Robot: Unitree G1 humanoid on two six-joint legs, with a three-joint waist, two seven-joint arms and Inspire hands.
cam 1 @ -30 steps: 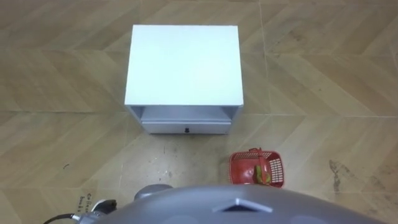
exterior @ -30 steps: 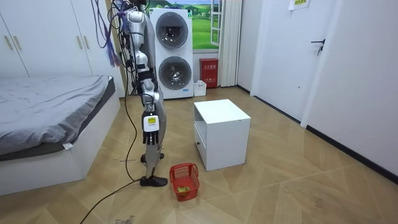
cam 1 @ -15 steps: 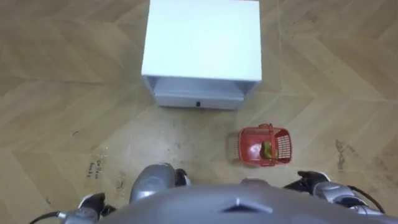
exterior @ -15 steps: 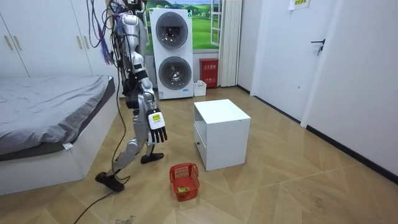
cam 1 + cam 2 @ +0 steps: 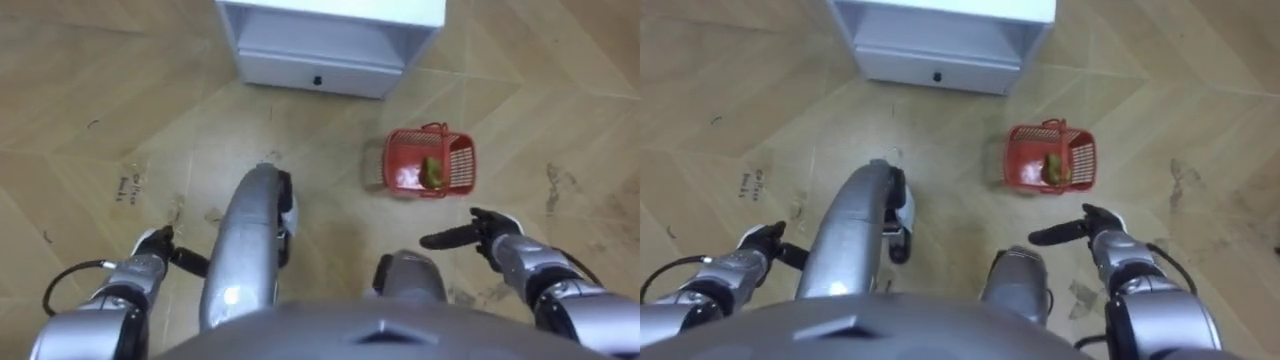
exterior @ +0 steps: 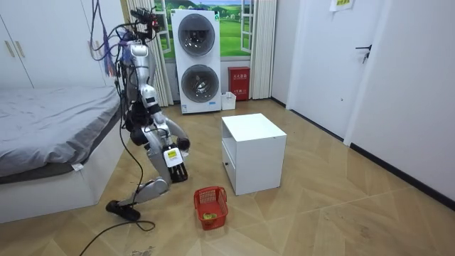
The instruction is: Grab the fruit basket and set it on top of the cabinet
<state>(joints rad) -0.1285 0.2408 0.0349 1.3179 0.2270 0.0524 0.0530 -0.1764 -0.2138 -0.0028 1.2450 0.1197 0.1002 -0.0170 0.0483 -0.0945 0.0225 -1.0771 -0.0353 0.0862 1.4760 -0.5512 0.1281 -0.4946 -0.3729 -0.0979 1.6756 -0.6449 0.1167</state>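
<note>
Right hand (image 5: 488, 233), fingers straight and empty, near the red fruit basket (image 5: 458, 165), clear of it.

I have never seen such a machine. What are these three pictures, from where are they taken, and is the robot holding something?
It is a robot shaped like a person, with two arms and hands. Two pictures come from cameras on its head, looking down. The third comes from a camera standing in the room; it shows the robot crouching before a white cabinet. On the floor stands a red basket with fruit inside. The right hand, fingers straight, hovers near it without touching. The left hand is low at its side. The basket is not held yet.
</note>
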